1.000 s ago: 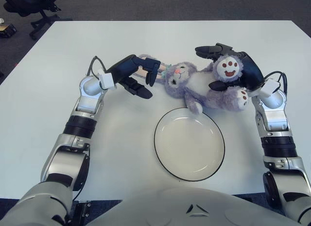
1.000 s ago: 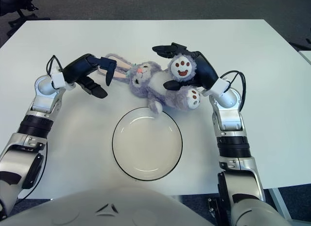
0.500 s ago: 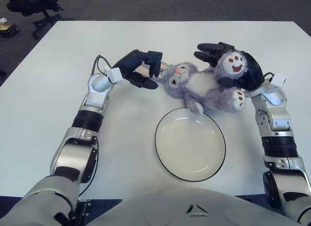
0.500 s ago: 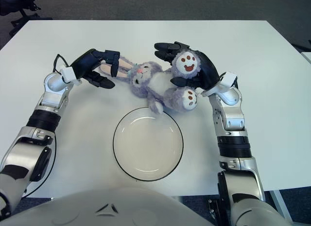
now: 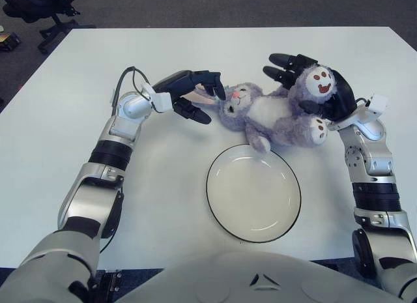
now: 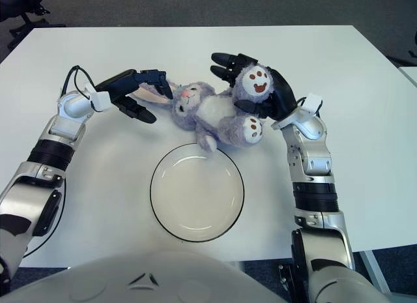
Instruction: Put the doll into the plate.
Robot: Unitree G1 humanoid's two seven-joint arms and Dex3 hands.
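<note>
A purple plush bunny doll (image 5: pixel 260 114) lies on its back on the white table, just beyond the plate (image 5: pixel 254 205), head to the left and feet to the right. The plate is white with a dark rim and holds nothing. My right hand (image 5: pixel 293 85) cups the doll's raised foot (image 5: pixel 319 81), with fingers behind it and thumb curled under it. At the doll's long ears (image 6: pixel 153 91) my left hand (image 5: pixel 210 104) has its fingers stretched over them and its thumb below, spread apart without clamping them.
The table's (image 5: pixel 78 186) far edge runs along the top of the view, with dark floor and an office chair (image 5: pixel 39 6) beyond its left corner. My own torso fills the bottom edge, close to the plate.
My left hand's fingers have uncurled and stretched along the doll's ears. My right hand has stayed curled around the raised foot and shifted slightly up and right. The doll's body has hardly moved.
</note>
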